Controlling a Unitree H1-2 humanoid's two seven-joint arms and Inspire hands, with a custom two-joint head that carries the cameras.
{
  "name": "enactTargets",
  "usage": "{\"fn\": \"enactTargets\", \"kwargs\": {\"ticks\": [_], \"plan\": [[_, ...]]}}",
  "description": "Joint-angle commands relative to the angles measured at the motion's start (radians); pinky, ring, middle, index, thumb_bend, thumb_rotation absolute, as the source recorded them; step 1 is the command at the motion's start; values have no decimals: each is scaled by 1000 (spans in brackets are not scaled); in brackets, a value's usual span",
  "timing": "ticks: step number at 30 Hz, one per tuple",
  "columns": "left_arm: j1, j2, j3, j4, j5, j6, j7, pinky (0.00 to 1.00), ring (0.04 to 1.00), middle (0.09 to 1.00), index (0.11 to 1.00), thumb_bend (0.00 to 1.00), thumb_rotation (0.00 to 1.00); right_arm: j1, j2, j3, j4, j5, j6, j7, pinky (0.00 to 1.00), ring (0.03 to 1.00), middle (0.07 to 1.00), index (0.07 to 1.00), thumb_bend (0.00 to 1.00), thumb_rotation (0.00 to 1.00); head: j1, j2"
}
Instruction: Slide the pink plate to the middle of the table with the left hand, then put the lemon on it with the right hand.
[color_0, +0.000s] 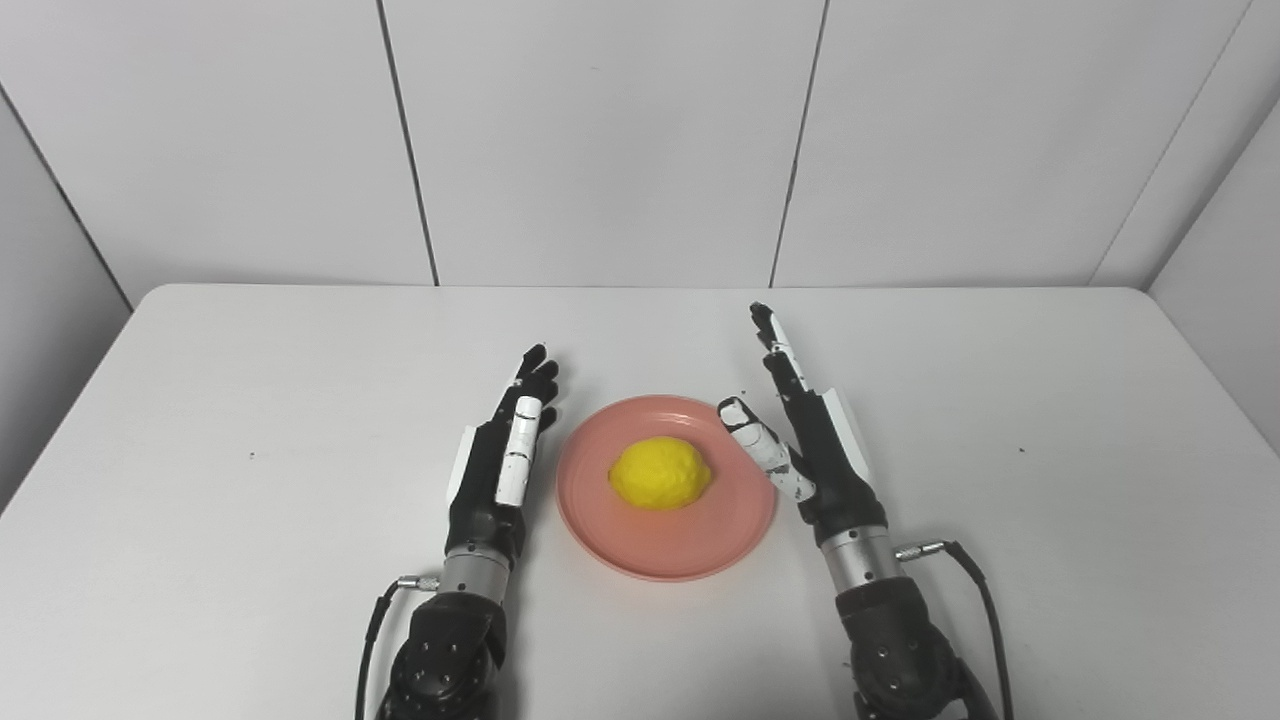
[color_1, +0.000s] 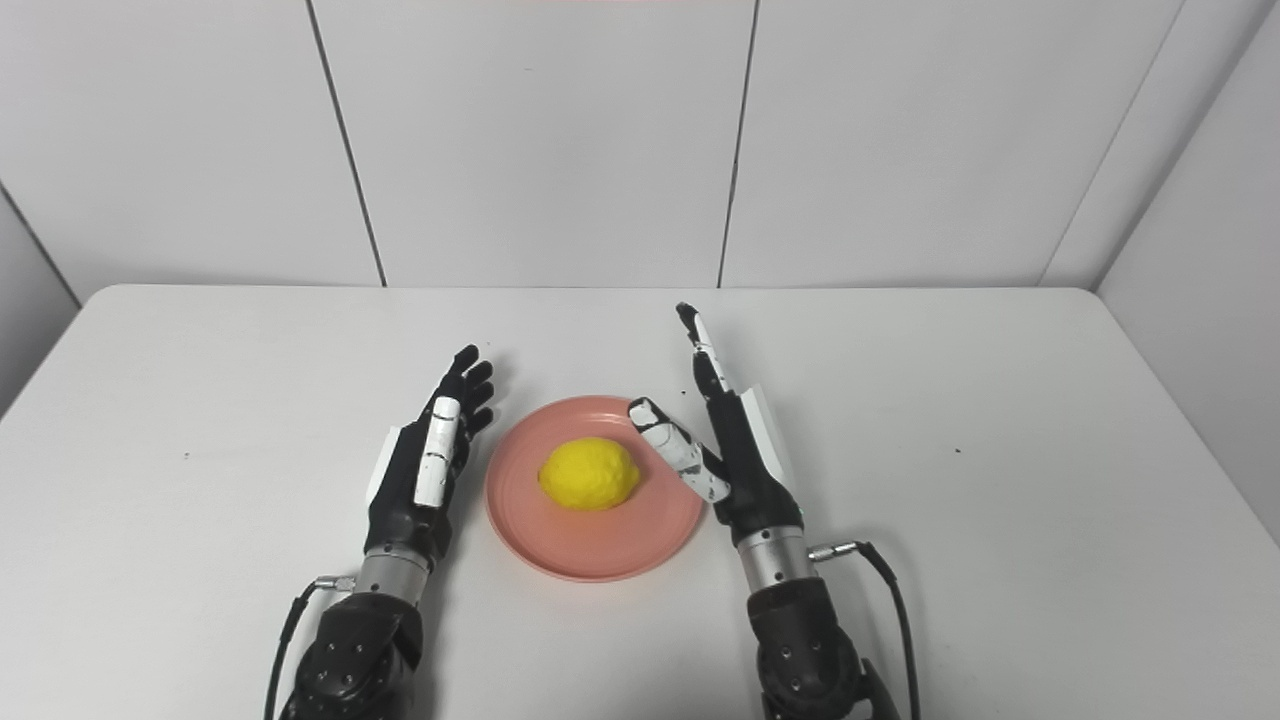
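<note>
A pink plate (color_0: 690, 540) lies near the middle of the white table, toward the front. A yellow lemon (color_0: 660, 473) sits on it, a little behind its centre. My left hand (color_0: 505, 455) is open and empty just left of the plate, fingers stretched forward, apart from the rim. My right hand (color_0: 805, 430) is open and empty just right of the plate, fingers pointing away, its thumb over the plate's right rim. The same scene shows in the right eye view: plate (color_1: 600, 550), lemon (color_1: 589, 473), left hand (color_1: 430, 460), right hand (color_1: 730, 440).
The white table (color_0: 250, 400) is bounded by white wall panels at the back and both sides. Thin cables run from both wrists near the front edge.
</note>
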Motion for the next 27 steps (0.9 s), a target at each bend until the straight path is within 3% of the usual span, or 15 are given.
{"fn": "enactTargets", "kwargs": {"ticks": [1,9,23,27], "plan": [[-33,-2,0,-28,7,-35,5,941,947,947,932,623,1000,-14,13,-19,-41,55,-43,11,966,990,987,978,702,1000,1,1],[-22,-1,-5,-35,12,-46,1,957,960,955,941,641,1000,22,29,-69,-77,210,15,65,1000,1000,999,988,785,1000,7,3],[-19,-2,0,-38,19,-49,7,1000,988,980,984,644,1000,65,36,-71,-105,282,85,114,1000,1000,1000,1000,784,1000,11,8],[-25,4,-3,-39,38,-20,8,1000,996,989,996,665,1000,57,48,-82,-98,307,123,114,1000,1000,1000,1000,792,1000,9,9]]}}
